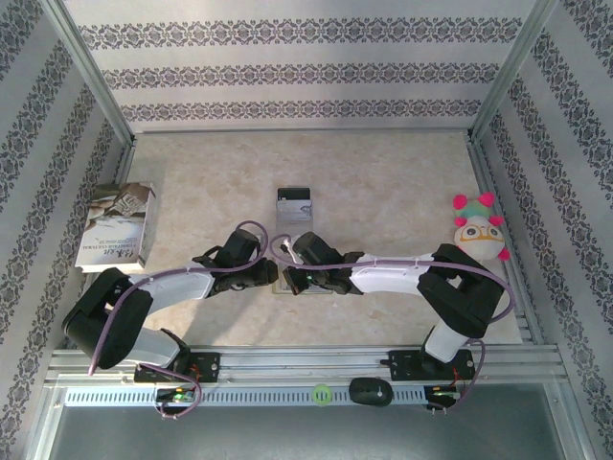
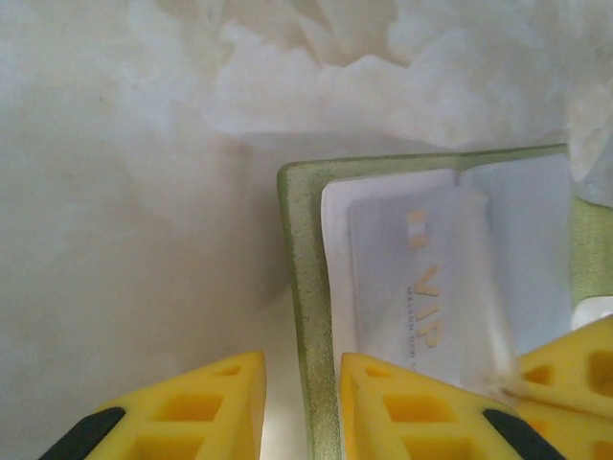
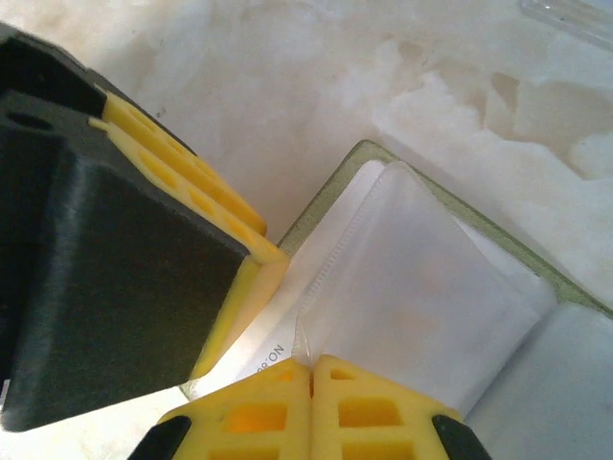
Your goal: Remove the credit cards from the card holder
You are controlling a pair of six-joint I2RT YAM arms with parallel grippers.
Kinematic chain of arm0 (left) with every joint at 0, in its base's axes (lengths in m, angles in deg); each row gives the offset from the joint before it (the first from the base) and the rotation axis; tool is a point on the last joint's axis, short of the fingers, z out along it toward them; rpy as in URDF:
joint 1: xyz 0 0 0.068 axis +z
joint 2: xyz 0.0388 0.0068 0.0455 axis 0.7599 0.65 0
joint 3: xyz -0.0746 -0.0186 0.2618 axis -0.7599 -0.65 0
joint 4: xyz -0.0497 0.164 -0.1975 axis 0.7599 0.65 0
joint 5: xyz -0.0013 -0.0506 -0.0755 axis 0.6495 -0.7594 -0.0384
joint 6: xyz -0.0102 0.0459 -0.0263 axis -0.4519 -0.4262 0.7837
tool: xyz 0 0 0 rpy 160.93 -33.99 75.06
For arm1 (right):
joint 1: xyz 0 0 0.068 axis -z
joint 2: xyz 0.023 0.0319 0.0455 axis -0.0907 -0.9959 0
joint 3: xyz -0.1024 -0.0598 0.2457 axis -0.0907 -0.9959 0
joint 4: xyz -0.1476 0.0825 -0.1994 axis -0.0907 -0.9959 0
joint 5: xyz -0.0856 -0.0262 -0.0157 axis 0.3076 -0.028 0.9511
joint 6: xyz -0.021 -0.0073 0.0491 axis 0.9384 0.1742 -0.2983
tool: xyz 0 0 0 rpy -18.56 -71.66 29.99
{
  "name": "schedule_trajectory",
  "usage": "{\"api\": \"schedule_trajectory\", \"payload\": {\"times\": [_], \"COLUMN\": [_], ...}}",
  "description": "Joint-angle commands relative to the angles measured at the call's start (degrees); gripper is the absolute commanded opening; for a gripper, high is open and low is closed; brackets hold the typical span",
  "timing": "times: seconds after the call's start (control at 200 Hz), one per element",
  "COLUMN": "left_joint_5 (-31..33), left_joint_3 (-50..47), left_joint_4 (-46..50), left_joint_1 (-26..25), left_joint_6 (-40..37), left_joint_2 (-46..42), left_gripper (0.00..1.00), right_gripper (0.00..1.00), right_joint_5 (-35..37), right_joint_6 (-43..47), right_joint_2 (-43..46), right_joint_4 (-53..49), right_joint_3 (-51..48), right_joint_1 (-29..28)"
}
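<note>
If tugged now, could drag the whole holder (image 2: pixel 299 287), open on the bench (image 1: pixel 402 182), instead of freeing its card (image 2: pixel 421 287). Cannot tell whether gripped by the left claw (image 2: pixel 300 359), astride the olive edge; pressed at the pocket (image 3: pixel 412 268) by the shut right claw (image 3: pixel 311 362).

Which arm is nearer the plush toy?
Right. The right arm bends close beside the plush toy; the left arm lies on the opposite side, near the booklet.

Bright even light, soft shadows; wrist views washed out, glossy card holder (image 2: pixel 306 316) blurred
</note>
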Motion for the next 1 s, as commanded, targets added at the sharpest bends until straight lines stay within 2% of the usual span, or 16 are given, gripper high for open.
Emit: {"api": "schedule_trajectory", "payload": {"times": [0.0, 0.165, 0.27, 0.355, 0.44, 0.535, 0.695, 0.994], "left_joint_5": [0.8, -0.4, -1.2, -1.6, -1.8, -2.0, -2.5, -1.8], "left_joint_3": [0.9, 1.4, 1.9, 2.0, 2.2, 2.6, 4.2, 7.5], "left_joint_4": [4.7, 5.5, 5.7, 5.5, 5.5, 6.1, 7.5, 11.3], "left_joint_1": [-1.0, -1.0, -1.0, -1.1, -1.1, -1.1, -1.3, -2.1], "left_joint_6": [-2.4, -3.5, -3.8, -4.0, -4.1, -4.4, -5.0, -6.5], "left_joint_2": [2.0, 4.0, 5.2, 5.7, 5.8, 5.1, 4.4, 2.6], "left_gripper": [0.27, 0.27, 0.27, 0.26, 0.26, 0.26, 0.29, 0.31], "right_gripper": [0.00, 0.00, 0.01, 0.11, 0.27, 0.32, 0.37, 0.37], "right_joint_5": [0.0, 1.9, 6.3, 10.1, 13.4, 16.3, 18.3, 20.5], "right_joint_6": [-1.9, -3.7, -6.7, -10.1, -12.8, -14.5, -15.6, -15.5], "right_joint_2": [1.9, 2.7, 4.3, 6.1, 8.2, 10.7, 14.4, 17.7], "right_joint_4": [1.3, 0.3, -2.0, -4.2, -5.8, -7.3, -8.2, -10.2], "right_joint_3": [-1.2, -1.8, -2.6, -3.8, -5.5, -7.1, -8.4, -9.5], "right_joint_1": [0.3, 0.2, 0.1, 0.2, 0.2, 0.3, 0.6, 2.2]}}
